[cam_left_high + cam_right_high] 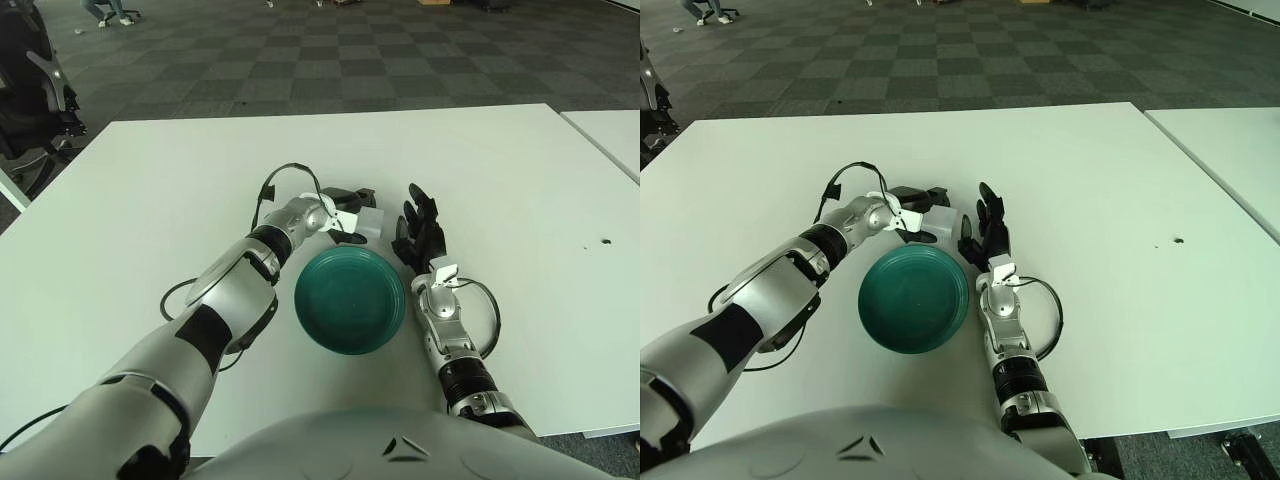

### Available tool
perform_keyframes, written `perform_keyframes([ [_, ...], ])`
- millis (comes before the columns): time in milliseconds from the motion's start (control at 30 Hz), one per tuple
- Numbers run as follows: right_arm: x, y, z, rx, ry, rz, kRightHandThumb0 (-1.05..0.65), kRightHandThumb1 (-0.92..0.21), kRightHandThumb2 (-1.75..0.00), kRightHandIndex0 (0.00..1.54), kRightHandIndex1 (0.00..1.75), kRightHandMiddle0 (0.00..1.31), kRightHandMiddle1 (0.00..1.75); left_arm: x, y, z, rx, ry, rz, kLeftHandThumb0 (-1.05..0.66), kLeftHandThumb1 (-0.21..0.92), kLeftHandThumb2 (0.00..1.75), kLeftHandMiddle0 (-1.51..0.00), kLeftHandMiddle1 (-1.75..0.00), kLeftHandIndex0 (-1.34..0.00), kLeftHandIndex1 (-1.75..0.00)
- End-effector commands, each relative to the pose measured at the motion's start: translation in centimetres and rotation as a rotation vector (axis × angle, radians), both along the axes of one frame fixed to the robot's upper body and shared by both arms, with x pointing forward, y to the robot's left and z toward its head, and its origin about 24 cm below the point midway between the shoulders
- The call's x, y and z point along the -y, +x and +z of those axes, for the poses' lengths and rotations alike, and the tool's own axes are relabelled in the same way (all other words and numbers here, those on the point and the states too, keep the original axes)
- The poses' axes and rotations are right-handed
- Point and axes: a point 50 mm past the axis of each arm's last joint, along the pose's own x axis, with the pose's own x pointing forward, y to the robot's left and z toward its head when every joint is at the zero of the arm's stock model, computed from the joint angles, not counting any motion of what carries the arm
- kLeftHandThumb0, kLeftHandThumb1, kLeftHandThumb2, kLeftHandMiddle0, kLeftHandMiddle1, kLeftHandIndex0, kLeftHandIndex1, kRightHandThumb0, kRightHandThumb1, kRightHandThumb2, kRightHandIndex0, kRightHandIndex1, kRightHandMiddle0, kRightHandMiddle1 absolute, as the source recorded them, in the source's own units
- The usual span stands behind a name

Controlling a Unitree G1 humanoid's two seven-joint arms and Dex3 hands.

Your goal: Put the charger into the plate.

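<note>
Left arm reaches forward across the white counter (pixel 150 190), forearm angled inward toward the centre, wrist turned so the left hand (pixel 345 212) sits just behind the far rim of the green plate (pixel 350 300). Its dark fingers (pixel 352 194) are open around the white charger (pixel 367 222), one finger over the top and one under; charger is at the plate's far edge, not in it, and I can't tell if it's touching the counter or lifted. Right arm lies along the plate's right side, forearm pointing away from the body, right hand (pixel 419 228) just right of the charger with fingers extended upward and slightly spread, holding nothing. Plate sits flat on the counter between the two forearms.
</note>
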Motion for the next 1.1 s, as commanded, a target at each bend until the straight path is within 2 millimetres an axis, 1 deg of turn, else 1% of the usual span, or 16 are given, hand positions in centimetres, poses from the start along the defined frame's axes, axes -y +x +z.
perform_keyframes([
  [0, 0.0, -10.3, -8.0, -0.427, 0.045, -0.093, -0.69, -0.92, -0.73, 0.12, 0.00, 0.00, 0.37, -1.1, 0.0, -1.2, -0.037, 0.120, 0.021, -1.05, 0.92, 0.74, -0.41, -0.07, -0.06, -1.09],
  [300, 0.2, -13.3, -5.5, -0.372, 0.052, -0.116, -0.65, -0.92, -0.69, 0.12, 0.00, 0.00, 0.39, -0.9, -0.3, -1.7, -0.038, 0.138, 0.037, -1.05, 0.92, 0.75, -0.42, -0.09, -0.05, -1.09],
  [400, 0.7, -14.2, -5.5, -0.382, 0.039, -0.129, -0.65, -0.92, -0.68, 0.13, 0.01, 0.00, 0.39, -0.7, -0.3, -1.8, -0.035, 0.140, 0.046, -1.05, 0.92, 0.76, -0.42, -0.14, -0.07, -1.13],
  [433, 1.0, -14.6, -5.6, -0.390, 0.031, -0.135, -0.65, -0.92, -0.67, 0.14, 0.01, 0.00, 0.40, -0.7, -0.3, -1.8, -0.030, 0.139, 0.049, -1.05, 0.92, 0.76, -0.37, -0.29, -0.08, -1.19],
  [467, 1.1, -14.8, -5.7, -0.396, 0.026, -0.138, -0.65, -0.92, -0.67, 0.14, 0.01, 0.00, 0.40, -0.6, -0.3, -1.8, -0.026, 0.139, 0.051, -1.05, 0.92, 0.76, -0.31, -0.51, -0.10, -1.26],
  [500, 1.5, -15.0, -5.9, -0.405, 0.018, -0.145, -0.66, -0.92, -0.67, 0.14, 0.01, 0.00, 0.40, -0.6, -0.3, -1.8, -0.018, 0.138, 0.054, -1.05, 0.92, 0.76, -0.28, -0.59, -0.10, -1.29],
  [533, 1.7, -15.2, -6.0, -0.412, 0.012, -0.150, -0.66, -0.92, -0.67, 0.15, 0.02, 0.00, 0.40, -0.6, -0.4, -1.8, -0.013, 0.138, 0.056, -1.04, 0.92, 0.75, -0.24, -0.80, -0.11, -1.36],
  [567, 2.1, -15.4, -6.2, -0.421, -0.002, -0.161, -0.67, -0.92, -0.67, 0.15, 0.02, 0.00, 0.40, -0.6, -0.4, -1.9, -0.001, 0.138, 0.061, -1.04, 0.92, 0.74, -0.21, -0.94, -0.12, -1.41],
  [667, 3.1, -15.8, -6.4, -0.440, -0.043, -0.192, -0.68, -0.92, -0.68, 0.15, 0.01, 0.00, 0.41, -0.6, -0.5, -2.2, 0.038, 0.142, 0.067, -0.96, 0.92, 0.68, -0.20, -1.30, -0.13, -1.58],
  [700, 3.3, -15.9, -6.4, -0.445, -0.054, -0.201, -0.68, -0.92, -0.68, 0.15, 0.01, 0.00, 0.41, -0.7, -0.5, -2.2, 0.051, 0.143, 0.067, -0.94, 0.92, 0.67, -0.20, -1.34, -0.14, -1.61],
  [767, 3.7, -16.1, -6.5, -0.454, -0.067, -0.220, -0.68, -0.92, -0.70, 0.14, 0.01, 0.00, 0.38, -0.7, -0.6, -2.4, 0.074, 0.146, 0.067, -0.86, 0.92, 0.60, -0.26, -1.55, -0.16, -1.69],
  [833, 3.9, -16.3, -6.5, -0.461, -0.073, -0.247, -0.68, -0.92, -0.70, 0.15, 0.01, 0.00, 0.40, -0.8, -0.7, -2.6, 0.097, 0.148, 0.067, -0.82, 0.92, 0.56, -0.31, -1.64, -0.20, -1.72],
  [867, 4.0, -16.4, -6.4, -0.463, -0.074, -0.260, -0.68, -0.92, -0.70, 0.16, 0.02, 0.00, 0.42, -0.9, -0.8, -2.7, 0.106, 0.148, 0.068, -0.78, 0.92, 0.52, -0.40, -1.68, -0.24, -1.73],
  [900, 4.1, -16.8, -6.4, -0.463, -0.071, -0.280, -0.68, -0.92, -0.70, 0.17, 0.02, 0.00, 0.43, -0.9, -0.8, -2.7, 0.114, 0.146, 0.071, -0.76, 0.92, 0.50, -0.43, -1.69, -0.26, -1.73],
  [967, 4.3, -17.7, -6.2, -0.458, -0.061, -0.317, -0.68, -0.92, -0.68, 0.20, 0.03, 0.00, 0.46, -1.1, -0.8, -2.8, 0.124, 0.138, 0.080, -0.55, 0.72, 0.78, -0.58, -1.72, -0.35, -1.74],
  [1067, 4.4, -18.4, -6.0, -0.448, -0.050, -0.341, -0.68, -0.92, -0.67, 0.22, 0.04, 0.00, 0.48, -1.2, -0.9, -3.0, 0.127, 0.122, 0.101, -0.47, 0.57, 0.99, -0.70, -1.74, -0.43, -1.74],
])
